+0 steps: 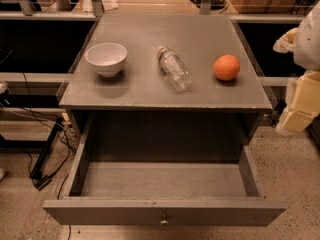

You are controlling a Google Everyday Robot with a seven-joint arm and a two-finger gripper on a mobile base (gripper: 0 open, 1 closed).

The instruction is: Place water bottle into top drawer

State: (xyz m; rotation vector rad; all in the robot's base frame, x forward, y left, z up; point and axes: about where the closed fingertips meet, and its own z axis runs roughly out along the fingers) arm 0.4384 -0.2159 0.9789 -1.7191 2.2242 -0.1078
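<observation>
One water bottle (174, 69) lies on the table (145, 93) left of the tool (300, 109); top drawer (165, 213) open below-left; tool's grip, cannot tell.

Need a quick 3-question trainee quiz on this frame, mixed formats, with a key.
1. True or false: the water bottle stands upright on the cabinet top.
2. What lies between the white bowl and the orange fruit? A) a mug B) the water bottle C) nothing
3. Fill in: the top drawer is ___, while the gripper hangs at the view's right edge, beside the cabinet top and apart from the water bottle.

Key
1. False: it lies on its side.
2. B
3. open
</observation>
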